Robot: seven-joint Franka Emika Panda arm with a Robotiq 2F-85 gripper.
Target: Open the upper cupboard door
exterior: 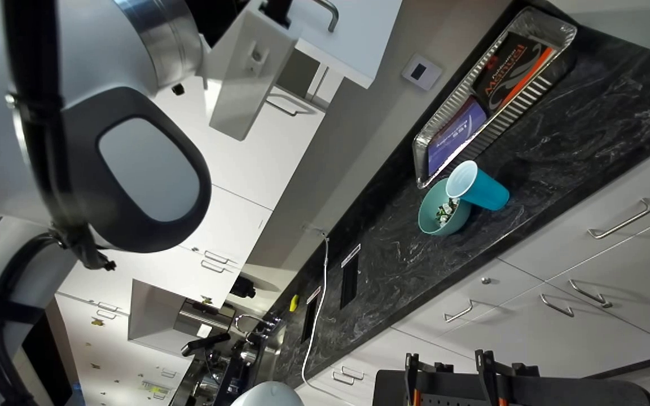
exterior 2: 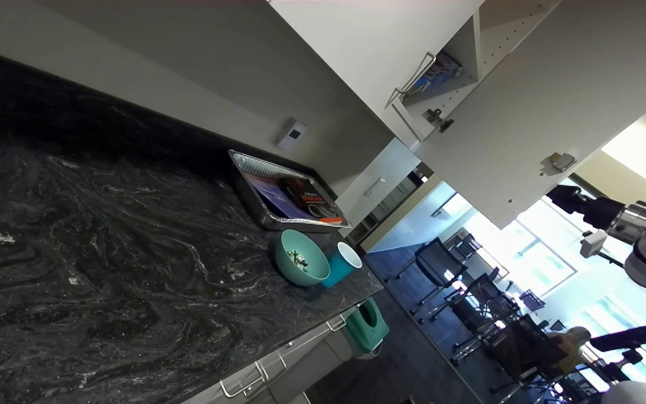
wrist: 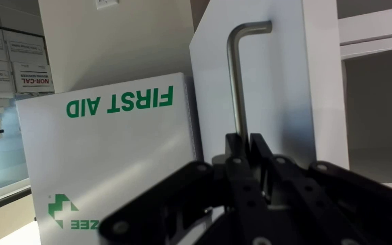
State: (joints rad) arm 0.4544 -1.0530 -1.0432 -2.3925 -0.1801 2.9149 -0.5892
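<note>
The upper cupboard door (exterior 2: 553, 101) is swung out from its cupboard, its inner face turned to the camera in an exterior view, and a box (exterior 2: 441, 70) is left exposed inside. The door is held by its thin metal handle (wrist: 236, 81): in the wrist view the fingertips of the hand (wrist: 244, 137) are pinched about it. One bent end of the handle can be seen beyond the fingers; the other is hidden behind the hand, so how near the middle it is gripped cannot be told.

The panel is judged to be stiff and moderately heavy, but most of its weight should be borne at the hinge (exterior 2: 439, 119), so only a light, steady pull along a curve is likely to be needed. Little purchase would be given by the glossy face, and the handle is much the better place to be grasped. Because it looks hard and smooth, some sliding or turning within the fingers should be allowed for, and a hold near its middle would be preferred. The hinge could be strained by a straight tug.

The opening is judged to be largely achieved. A first-aid box (wrist: 107, 149) is seen just beside the door in the wrist view; any further swing should be made slowly.
</note>
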